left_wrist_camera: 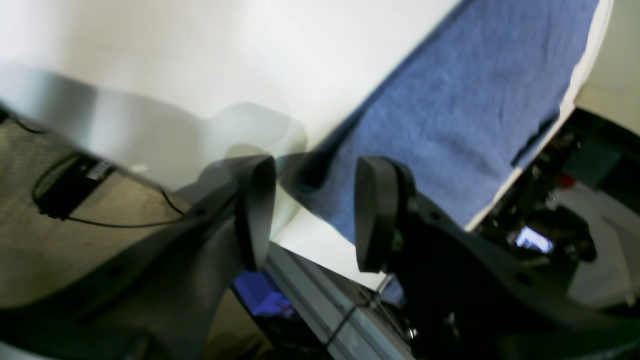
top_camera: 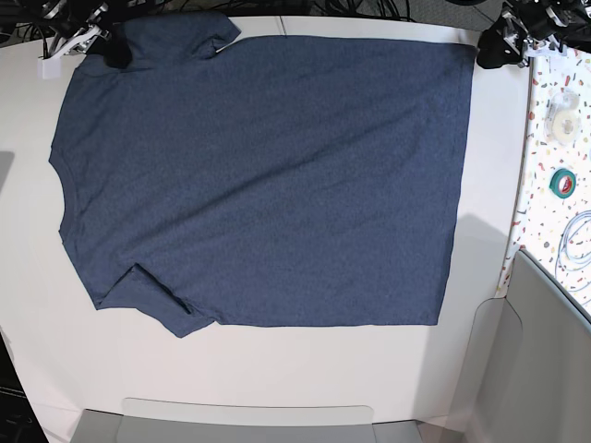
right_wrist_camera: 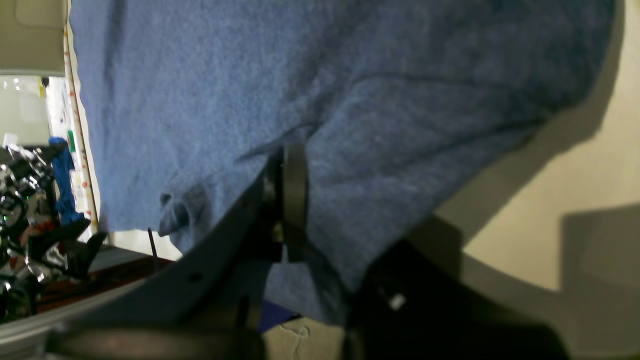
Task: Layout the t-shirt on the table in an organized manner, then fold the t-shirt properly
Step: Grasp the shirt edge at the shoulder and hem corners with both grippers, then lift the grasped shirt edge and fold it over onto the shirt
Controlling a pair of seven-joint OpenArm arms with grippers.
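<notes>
The dark blue t-shirt (top_camera: 268, 175) lies spread flat on the white table (top_camera: 277, 369), plain side up, with no lettering showing. The collar end is at the left and the hem at the right. In the base view my right gripper (top_camera: 113, 44) is at the far left sleeve. The right wrist view shows that gripper (right_wrist_camera: 289, 192) shut on a pinch of the blue cloth (right_wrist_camera: 350, 100). My left gripper (top_camera: 489, 48) hovers at the far right hem corner. In the left wrist view it (left_wrist_camera: 316, 212) is open, with the shirt's corner (left_wrist_camera: 450, 115) lying on the table behind the gap.
A speckled strip runs along the table's right side, carrying a green tape roll (top_camera: 563, 182), a small white object (top_camera: 560, 111) and a coiled cable (top_camera: 577, 240). Grey panels border the near edge (top_camera: 249, 420) and the right corner (top_camera: 545, 369).
</notes>
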